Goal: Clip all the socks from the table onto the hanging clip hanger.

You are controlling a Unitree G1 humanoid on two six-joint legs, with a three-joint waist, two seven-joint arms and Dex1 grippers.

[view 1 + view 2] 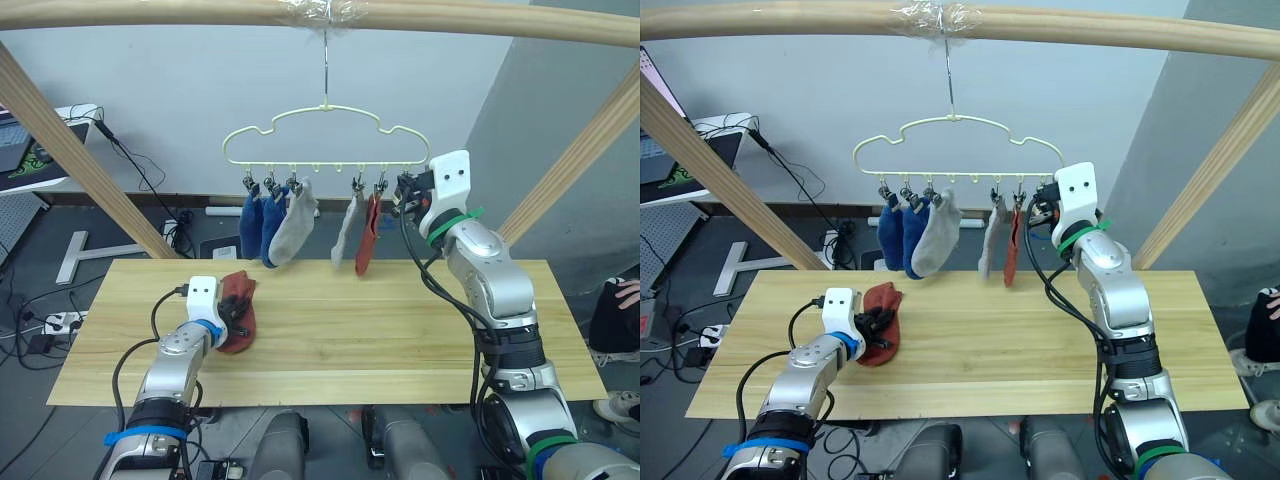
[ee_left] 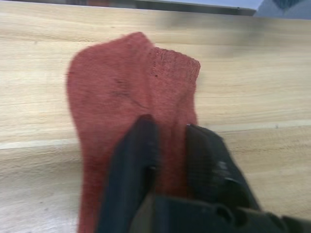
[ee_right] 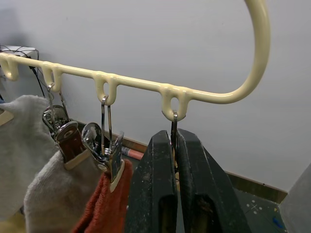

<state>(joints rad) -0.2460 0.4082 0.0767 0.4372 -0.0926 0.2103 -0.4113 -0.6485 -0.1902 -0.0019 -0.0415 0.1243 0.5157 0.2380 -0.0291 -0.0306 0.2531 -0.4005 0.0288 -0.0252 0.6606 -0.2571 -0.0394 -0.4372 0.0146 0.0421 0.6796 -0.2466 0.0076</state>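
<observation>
The pale-yellow clip hanger (image 1: 325, 135) hangs by its hook from the pole above the table (image 1: 400, 330). Two blue socks (image 1: 258, 225) and a grey sock (image 1: 295, 230) are clipped at its left. Another grey sock (image 1: 348, 228) and a rust-red sock (image 1: 368, 235) hang right of the middle. One more rust-red sock (image 1: 241, 308) lies flat on the table's left part, and my left gripper (image 2: 167, 126) is closing on its fabric. My right gripper (image 3: 172, 138) is raised at the hanger's right end, shut on the last metal clip (image 3: 173, 121).
A thick wooden pole frame (image 1: 320, 12) spans the top, with slanted legs at both sides (image 1: 70, 150). Cables and a power strip (image 1: 60, 322) lie on the floor at the left. A person's hand (image 1: 628, 292) shows at the right edge.
</observation>
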